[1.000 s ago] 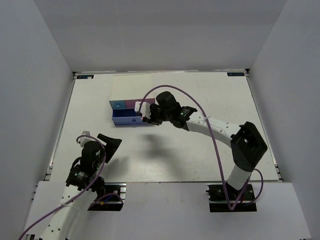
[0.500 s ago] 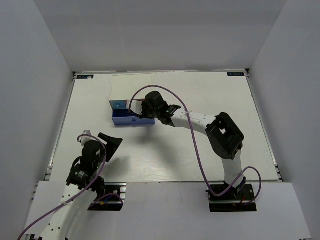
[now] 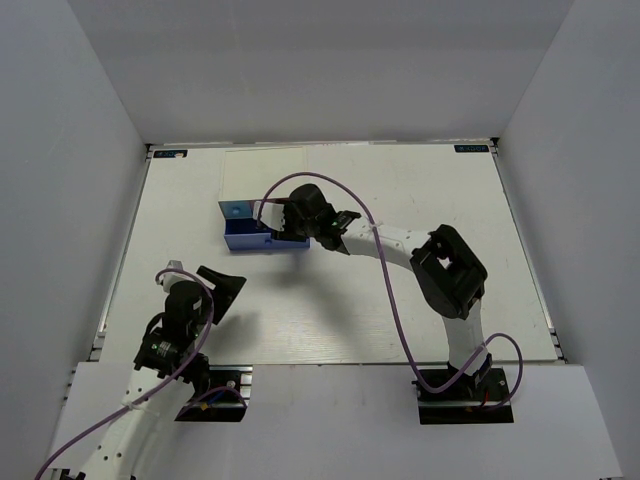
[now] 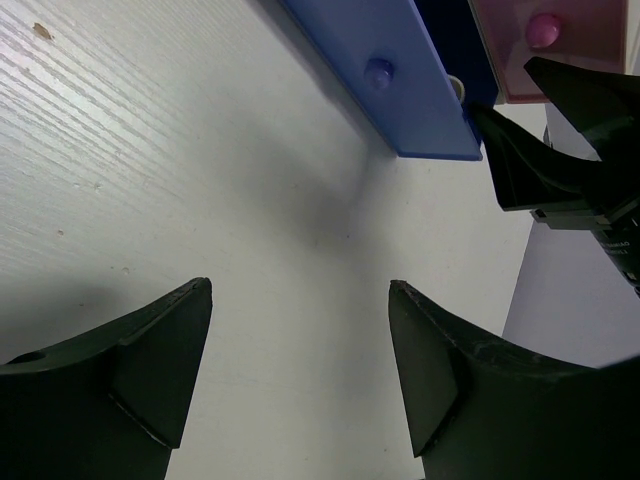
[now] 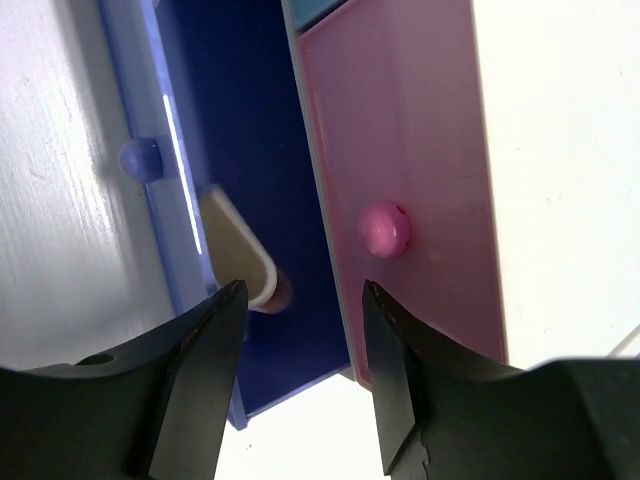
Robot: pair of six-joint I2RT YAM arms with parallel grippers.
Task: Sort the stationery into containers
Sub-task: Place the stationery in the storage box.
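The small drawer box (image 3: 240,212) stands at the far left of centre. Its wide blue-lavender drawer (image 3: 252,240) is pulled open. My right gripper (image 3: 286,231) hangs open over that drawer's right end. In the right wrist view the gripper (image 5: 303,290) holds nothing, and a small beige-and-white piece with a pinkish end (image 5: 238,255) lies in the dark blue drawer (image 5: 250,110) below it. The pink drawer front (image 5: 400,150) is shut. My left gripper (image 3: 224,285) is open and empty over bare table, and the left wrist view shows it (image 4: 300,290) the same. The highlighters are out of view.
The left wrist view shows the lavender drawer front with its knob (image 4: 378,71), the pink front's knob (image 4: 545,28) and my right gripper's black fingers (image 4: 560,160) beside them. White walls enclose the table (image 3: 400,300) on three sides.
My right arm has swung left, bringing its gripper lower over the open lavender drawer. In the last half second it barely moved. The left arm is still.
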